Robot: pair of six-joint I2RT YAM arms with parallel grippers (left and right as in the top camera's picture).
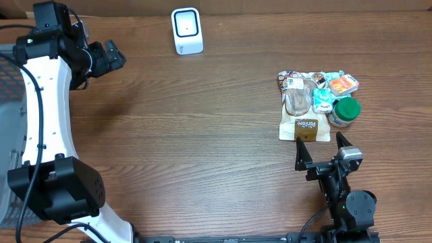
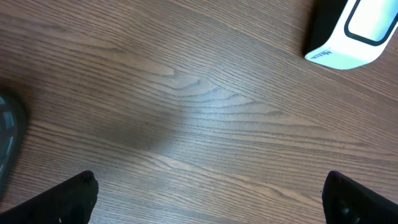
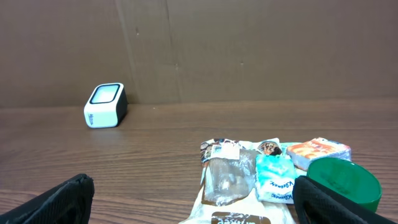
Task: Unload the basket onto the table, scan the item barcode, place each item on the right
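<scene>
- While neither arm holds anything, right fingers [image 3: 56,202] and left fingers [image 2: 68,199] stand spread wide.
- Pouch [image 1: 305,111], jar [image 1: 345,112] and packets [image 1: 334,91] are heaped on the right of the desk [image 1: 202,135], just beyond right fingers; scanner [image 1: 187,30] far, well apart.
- Risk: the heap overlaps, so closing on the pouch may drag neighbours or cover its barcode.

scanner [image 2: 356,51] cropped, pouch [image 3: 227,183] cut off below

My left arm [image 1: 57,115] shows a long white link between chunky black joints, with a black cable [image 1: 35,94] along it and a small green light [image 1: 28,40]. My right arm [image 1: 337,185] is all black, with a grey block [image 1: 349,154] just behind its black fingers [image 1: 300,155].
</scene>
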